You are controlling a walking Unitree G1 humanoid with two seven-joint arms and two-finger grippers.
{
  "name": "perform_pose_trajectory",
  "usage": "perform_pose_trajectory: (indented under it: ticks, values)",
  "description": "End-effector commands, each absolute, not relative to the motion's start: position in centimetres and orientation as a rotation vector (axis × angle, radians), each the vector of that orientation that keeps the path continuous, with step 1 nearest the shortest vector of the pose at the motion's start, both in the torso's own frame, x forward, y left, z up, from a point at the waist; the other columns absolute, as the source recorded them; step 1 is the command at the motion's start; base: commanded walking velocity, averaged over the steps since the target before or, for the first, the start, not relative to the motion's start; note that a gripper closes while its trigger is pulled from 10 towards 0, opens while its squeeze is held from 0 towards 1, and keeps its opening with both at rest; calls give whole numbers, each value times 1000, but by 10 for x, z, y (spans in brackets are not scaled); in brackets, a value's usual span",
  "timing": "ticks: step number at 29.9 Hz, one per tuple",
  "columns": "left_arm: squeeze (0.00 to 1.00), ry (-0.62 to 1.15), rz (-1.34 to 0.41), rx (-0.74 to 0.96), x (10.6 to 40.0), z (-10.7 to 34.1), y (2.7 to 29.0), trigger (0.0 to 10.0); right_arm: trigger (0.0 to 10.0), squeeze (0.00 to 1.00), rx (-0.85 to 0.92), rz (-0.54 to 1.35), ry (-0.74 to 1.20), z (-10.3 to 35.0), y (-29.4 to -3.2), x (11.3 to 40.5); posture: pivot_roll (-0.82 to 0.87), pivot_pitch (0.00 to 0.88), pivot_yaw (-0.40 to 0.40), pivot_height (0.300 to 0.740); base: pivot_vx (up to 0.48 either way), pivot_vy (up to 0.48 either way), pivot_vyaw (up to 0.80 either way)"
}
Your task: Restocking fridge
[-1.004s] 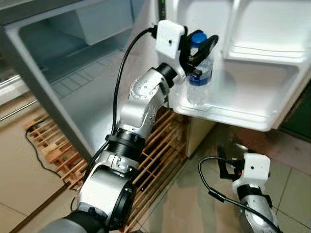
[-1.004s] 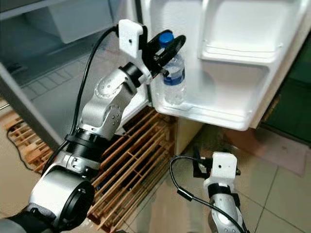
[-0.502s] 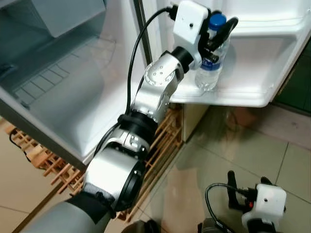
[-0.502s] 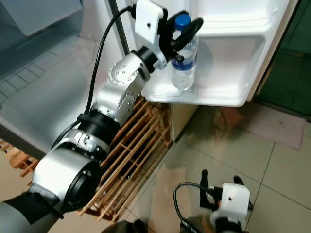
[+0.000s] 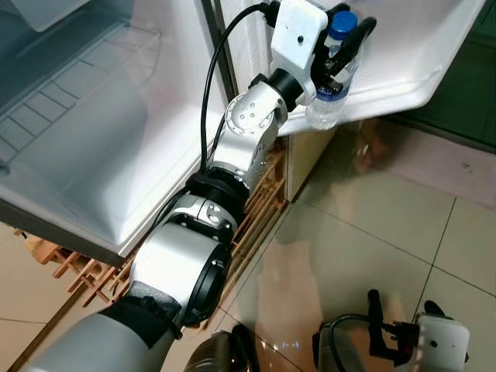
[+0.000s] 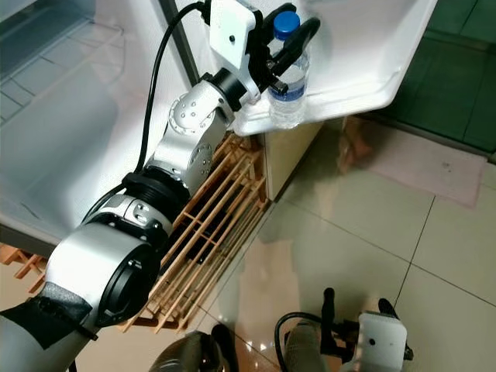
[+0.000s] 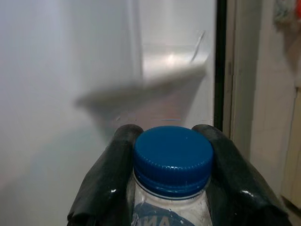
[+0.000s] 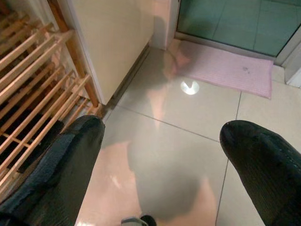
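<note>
Our left gripper [image 5: 339, 48] clamps a blue-capped water bottle [image 5: 329, 105] at the fridge door shelf [image 5: 403, 81]; label lettering unreadable; right gripper [image 8: 160, 155] spread wide, empty

The fridge [image 5: 93, 139] stands open on the robot's left, and its door shelf [image 5: 403, 77] juts out ahead on the right. The left gripper [image 5: 341, 48] reaches up to that shelf and holds a water bottle [image 5: 329, 105] by the neck, one finger on each side, just under the cap [image 7: 172, 153]. A wooden rack [image 6: 209, 232] lies on the floor below the fridge. The right gripper [image 6: 353, 310] hangs low over the floor tiles [image 8: 188, 155], fingers wide apart. A mat [image 8: 225, 68] lies farther off, by the glass door.
</note>
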State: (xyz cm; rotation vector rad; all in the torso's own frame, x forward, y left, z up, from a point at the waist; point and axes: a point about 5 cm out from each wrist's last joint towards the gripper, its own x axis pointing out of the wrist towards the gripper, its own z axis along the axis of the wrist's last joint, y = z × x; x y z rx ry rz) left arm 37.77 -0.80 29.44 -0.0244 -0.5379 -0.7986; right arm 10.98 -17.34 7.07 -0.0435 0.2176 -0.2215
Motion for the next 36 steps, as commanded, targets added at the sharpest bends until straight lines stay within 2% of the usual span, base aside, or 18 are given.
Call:
perform_pose_trajectory:
  ticks: [1, 7, 9, 13, 16, 22, 26, 27, 28, 30, 33, 36]
  values:
    - [0, -503, -808, -48, 380, 298, -10, 10000, 10000, 0, -46, -230, 241, 69, -172, 108, -359, 245, 168, 723, 0, 0, 0]
    - [0, -390, -886, -136, 382, 284, 3, 10000, 10000, 0, -41, -220, 196, 70, -173, 127, -316, 201, 175, 723, 0, 0, 0]
    - [0, -344, -896, -156, 378, 271, 13, 10000, 10000, 0, -34, -207, 166, 71, -172, 141, -273, 177, 187, 723, 0, 0, 0]
    - [0, -276, -885, -184, 375, 256, 22, 10000, 10000, 0, -29, -201, 149, 71, -173, 151, -256, 168, 190, 723, 0, 0, 0]
    - [0, -198, -820, -223, 369, 233, 37, 10000, 10000, 0, -28, -193, 124, 72, -174, 164, -223, 146, 193, 723, 0, 0, 0]
    - [0, -185, -672, -135, 341, 195, 78, 10000, 10000, 0, -34, -221, 20, 92, -182, 191, -183, 99, 172, 723, 0, 0, 0]
    - [0, -163, -520, -40, 336, 172, 104, 10000, 10000, 0, -52, -273, -29, 106, -194, 202, -184, 69, 156, 723, 0, 0, 0]
    - [0, -109, -398, 17, 331, 154, 127, 10000, 10000, 0, -87, -296, -56, 115, -201, 203, -192, 63, 151, 723, 0, 0, 0]
    - [0, -109, -398, 17, 331, 154, 127, 10000, 10000, 0, -87, -296, -56, 115, -201, 203, -192, 63, 151, 723, 0, 0, 0]
    - [0, -36, -313, 82, 325, 136, 145, 10000, 10000, 0, -107, -314, -70, 121, -206, 203, -198, 53, 144, 723, 0, 0, 0]
    - [0, 30, -294, 52, 317, 119, 151, 10000, 10000, 0, -135, -312, -75, 122, -212, 207, -181, 15, 110, 723, 0, 0, 0]
    - [0, -29, -345, 33, 312, 127, 139, 10000, 10000, 0, -172, -290, -67, 119, -213, 212, -167, 0, 98, 723, 0, 0, 0]
